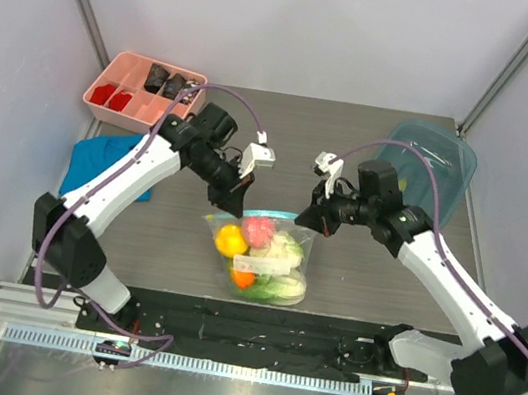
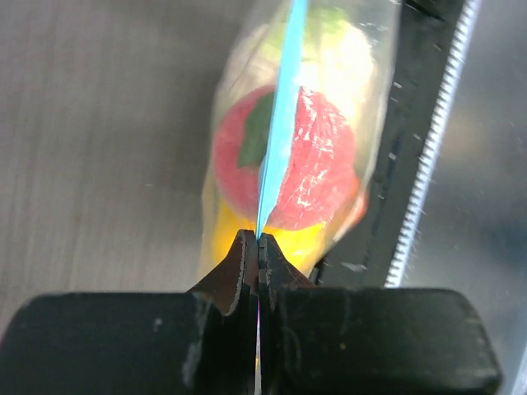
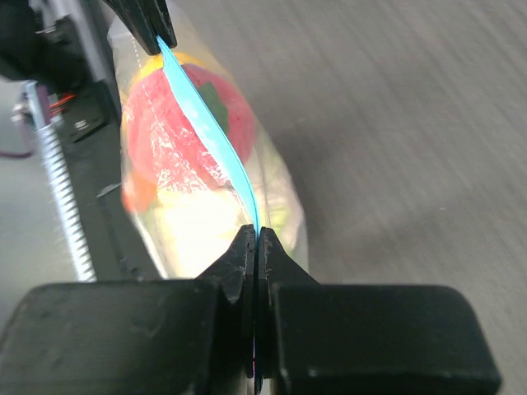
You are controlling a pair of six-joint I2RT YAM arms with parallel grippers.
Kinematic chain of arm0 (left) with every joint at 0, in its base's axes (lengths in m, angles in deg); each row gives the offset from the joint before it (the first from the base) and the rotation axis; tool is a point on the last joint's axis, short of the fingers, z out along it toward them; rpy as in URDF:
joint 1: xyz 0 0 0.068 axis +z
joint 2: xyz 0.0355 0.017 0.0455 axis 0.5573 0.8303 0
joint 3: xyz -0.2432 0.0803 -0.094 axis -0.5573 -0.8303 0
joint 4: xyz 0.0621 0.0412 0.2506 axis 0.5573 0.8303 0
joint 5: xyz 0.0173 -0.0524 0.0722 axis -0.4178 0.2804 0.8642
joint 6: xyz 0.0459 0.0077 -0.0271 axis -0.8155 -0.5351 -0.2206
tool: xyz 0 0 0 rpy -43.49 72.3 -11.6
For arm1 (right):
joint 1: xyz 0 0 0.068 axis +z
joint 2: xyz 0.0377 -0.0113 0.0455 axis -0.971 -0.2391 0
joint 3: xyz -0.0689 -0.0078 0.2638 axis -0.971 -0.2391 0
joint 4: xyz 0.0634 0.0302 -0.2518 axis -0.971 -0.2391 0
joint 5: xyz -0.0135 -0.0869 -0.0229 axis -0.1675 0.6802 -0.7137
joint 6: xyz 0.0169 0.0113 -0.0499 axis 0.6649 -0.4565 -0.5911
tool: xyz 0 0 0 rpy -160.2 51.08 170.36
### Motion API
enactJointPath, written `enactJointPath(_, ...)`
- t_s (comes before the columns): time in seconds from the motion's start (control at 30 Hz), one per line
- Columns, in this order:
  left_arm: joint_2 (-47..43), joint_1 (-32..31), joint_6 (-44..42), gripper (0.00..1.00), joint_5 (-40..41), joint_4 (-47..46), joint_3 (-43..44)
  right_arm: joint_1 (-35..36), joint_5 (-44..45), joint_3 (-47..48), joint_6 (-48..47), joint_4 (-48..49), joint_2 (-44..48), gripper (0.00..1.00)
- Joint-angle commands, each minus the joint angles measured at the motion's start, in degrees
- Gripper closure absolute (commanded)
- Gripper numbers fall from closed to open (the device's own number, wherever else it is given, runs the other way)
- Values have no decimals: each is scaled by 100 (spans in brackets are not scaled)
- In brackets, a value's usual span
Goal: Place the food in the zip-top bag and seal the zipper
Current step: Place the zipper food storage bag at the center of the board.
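The clear zip-top bag (image 1: 259, 258) hangs between my two grippers over the table's near middle. Inside it are the food pieces: a red fruit (image 1: 258, 230), a yellow fruit (image 1: 230, 241), an orange fruit (image 1: 242, 278) and the pale green cabbage (image 1: 280, 271). My left gripper (image 1: 233, 201) is shut on the left end of the light-blue zipper (image 2: 278, 140). My right gripper (image 1: 313, 220) is shut on the zipper's right end (image 3: 216, 140). In both wrist views the strip runs as one thin line between the jaws, with the red fruit (image 2: 317, 164) behind it.
A pink divided tray (image 1: 142, 91) with dark brown and red pieces stands at the back left. A blue folded cloth (image 1: 98, 160) lies at the left. A teal plastic bowl (image 1: 437, 161) stands at the back right. The black base rail (image 1: 251, 332) runs along the near edge.
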Motion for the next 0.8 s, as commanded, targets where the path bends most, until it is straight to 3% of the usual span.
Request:
enactJointPath(0.0,406,455,33,100,139,-374,79,-273,620,77,-226,901,-454,99)
enactJointPath(0.13,811,455,348,99,394,-690,360,-352,989,253,-331,1411,-990,99)
enactJointPath(0.2,873,463,639,83,517,-901,387,-414,999,534,-305,1359,-1289,94)
enactJointPath(0.23,829,472,804,69,588,-971,387,-492,964,691,-183,1333,-1351,81)
enactJointPath(0.27,785,481,867,61,675,-1033,378,-537,981,736,-112,1306,-1421,72)
enactJointPath(0.4,390,831,1192,34,1079,-1498,343,-870,998,790,178,1122,-1264,51)
enactJointPath(0.43,302,902,1262,16,1115,-1543,378,-958,955,790,196,1078,-1185,42)
enactJointPath(0.47,180,972,1385,5,1142,-1543,430,-1142,954,807,222,1043,-1045,39)
enactJointPath(0.53,91,1087,1491,0,1316,-1465,667,-1336,963,859,275,972,-869,26)
enactJointPath(0.77,222,1271,2027,0,2249,-569,1897,-2162,1138,1080,661,586,-324,9)
